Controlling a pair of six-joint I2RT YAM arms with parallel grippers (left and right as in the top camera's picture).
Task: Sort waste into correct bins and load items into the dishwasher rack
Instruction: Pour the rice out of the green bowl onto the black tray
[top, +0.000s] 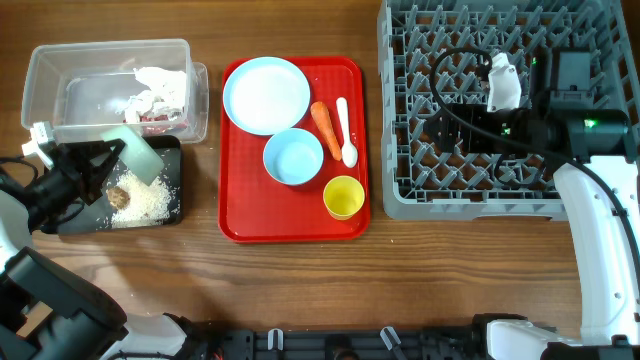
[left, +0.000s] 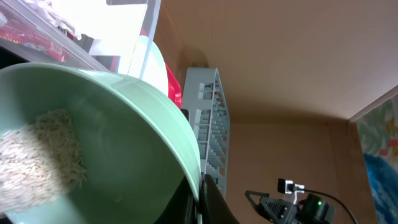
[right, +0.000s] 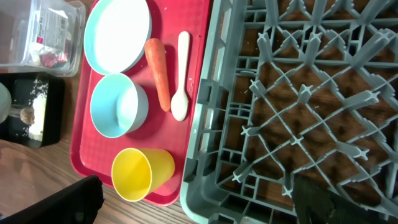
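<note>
Brown wooden table (top: 300, 290) beneath red tray (top: 250, 200) and dishwasher rack (top: 450, 205)

A pale green bowl (left: 137, 124) carries white grains (left: 43, 155); the carrot (top: 324, 122) is orange, the cup (top: 344, 196) yellow.

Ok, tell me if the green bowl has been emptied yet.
Not empty. The left wrist view shows rice grains lying inside the green bowl, which the overhead view shows tipped over the black tray.

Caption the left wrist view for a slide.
Left end effector grips tilted pale green bowl, rice grains inside, dishwasher rack beyond.
</note>
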